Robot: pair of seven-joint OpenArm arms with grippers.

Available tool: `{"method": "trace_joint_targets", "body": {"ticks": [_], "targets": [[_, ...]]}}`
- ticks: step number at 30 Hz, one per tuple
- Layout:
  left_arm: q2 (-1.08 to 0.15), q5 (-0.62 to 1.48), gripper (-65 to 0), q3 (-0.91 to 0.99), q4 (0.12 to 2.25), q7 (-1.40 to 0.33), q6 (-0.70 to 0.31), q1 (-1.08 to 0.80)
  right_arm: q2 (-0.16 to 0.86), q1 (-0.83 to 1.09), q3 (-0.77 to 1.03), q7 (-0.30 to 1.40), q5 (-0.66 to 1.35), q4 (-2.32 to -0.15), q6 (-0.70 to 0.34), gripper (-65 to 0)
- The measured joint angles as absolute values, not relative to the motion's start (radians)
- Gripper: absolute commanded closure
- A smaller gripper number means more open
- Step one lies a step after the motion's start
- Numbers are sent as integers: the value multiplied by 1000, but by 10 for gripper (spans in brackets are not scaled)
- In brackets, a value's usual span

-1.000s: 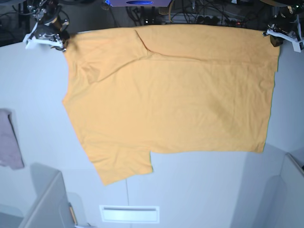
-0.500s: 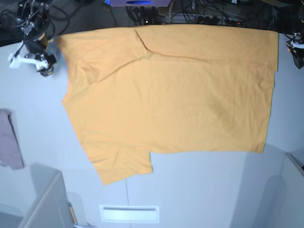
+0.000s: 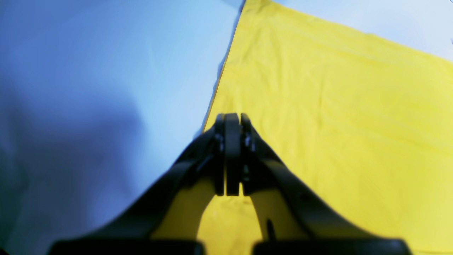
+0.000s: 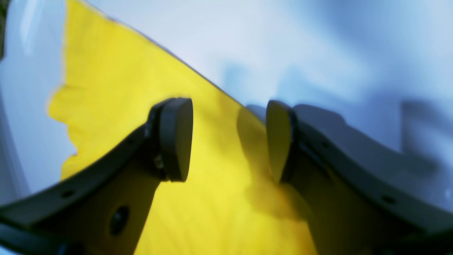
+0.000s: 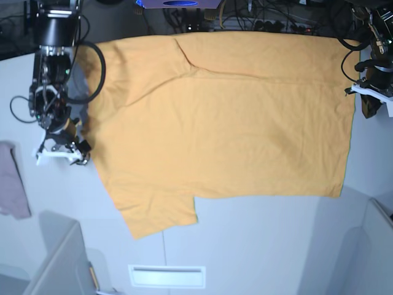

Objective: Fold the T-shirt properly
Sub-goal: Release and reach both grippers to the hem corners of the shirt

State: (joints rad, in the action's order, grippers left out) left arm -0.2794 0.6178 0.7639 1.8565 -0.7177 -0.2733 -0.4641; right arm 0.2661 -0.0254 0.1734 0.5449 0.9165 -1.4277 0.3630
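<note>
Left gripper (image 3: 231, 156): black jaws pressed flat together with nothing between them, poised at the T-shirt's straight side edge, the tips over the line where cloth meets table; in the base view the same gripper (image 5: 370, 106) sits just beside the T-shirt's right-hand edge, about halfway along it. Right gripper (image 4: 228, 140): jaws spread wide, round dark pads (image 4: 177, 138) facing each other across a gap, holding nothing, one pad over the T-shirt and the other over the bare table beside the T-shirt's edge; in the base view this gripper (image 5: 61, 150) lies at the T-shirt's left edge, near the sleeve. T-shirt (image 5: 227, 123): large, plain orange-yellow, spread flat on the table with light wrinkles, its far edge along the table's back rim, one short sleeve (image 5: 163, 215) jutting out at the near left corner, a diagonal crease running from the far edge toward the middle. Table (image 5: 258, 246): pale grey-white surface carrying the T-shirt. Small pinkish-mauve cloth (image 5: 12, 187): well apart from the T-shirt, at the table's left margin, partly cut off by the frame. Cables and dark equipment (image 5: 258, 18): beyond the T-shirt's far edge.
</note>
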Motion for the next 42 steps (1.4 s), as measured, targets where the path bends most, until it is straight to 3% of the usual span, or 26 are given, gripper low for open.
{"method": "trace_joint_targets", "body": {"ticks": [3, 6, 13, 18, 22, 28, 42], "targets": [[-281, 582, 0, 764, 1857, -716, -278, -452, 287, -165, 107, 535, 912, -1283, 359, -314], [-280, 576, 0, 767, 1857, -716, -278, -456, 295, -303, 56, 529, 908, -1097, 292, -315], [-285, 575, 0, 774, 1856, -716, -278, -457, 293, -595, -12, 487, 909, -569, 35, -317], [-281, 576, 0, 773, 1856, -716, -278, -457, 294, -709, -159, 374, 914, -347, -58, -392], [-281, 576, 0, 773, 1856, -716, -278, -457, 286, -729, -236, 339, 912, -305, -137, -389], [-282, 576, 0, 773, 1856, -716, -278, -457, 252, -734, -321, 327, 913, -307, -159, -387], [-282, 576, 0, 773, 1856, -716, -278, -457, 242, -733, -339, 328, 914, -307, -166, -279]]}}
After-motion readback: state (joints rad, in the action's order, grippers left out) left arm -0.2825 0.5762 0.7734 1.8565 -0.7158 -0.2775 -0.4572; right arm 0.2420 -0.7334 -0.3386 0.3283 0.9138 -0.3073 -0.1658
